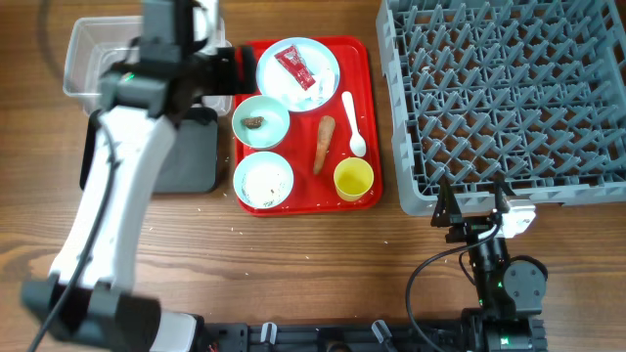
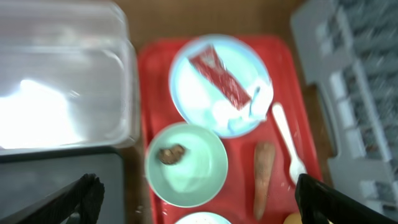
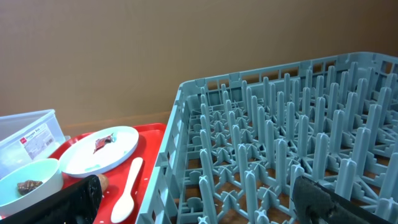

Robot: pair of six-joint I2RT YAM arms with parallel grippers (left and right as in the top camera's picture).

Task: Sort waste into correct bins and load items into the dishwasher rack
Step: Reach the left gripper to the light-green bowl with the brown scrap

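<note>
Showing wood-grain table [image 1: 323, 264], brown backdrop [image 3: 124, 50], left gripper [image 2: 199, 190] apart, right gripper [image 3: 194, 191] apart.

Bright, even light is casting soft shadows overhead. The left wrist view is blurring throughout, white glare blooming on the clear tub [image 2: 43, 112]; the right wrist view is showing the dishwasher rack [image 3: 280, 137] sharply.

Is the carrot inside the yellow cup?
No, the carrot lies on the red tray beside the yellow cup.
</note>
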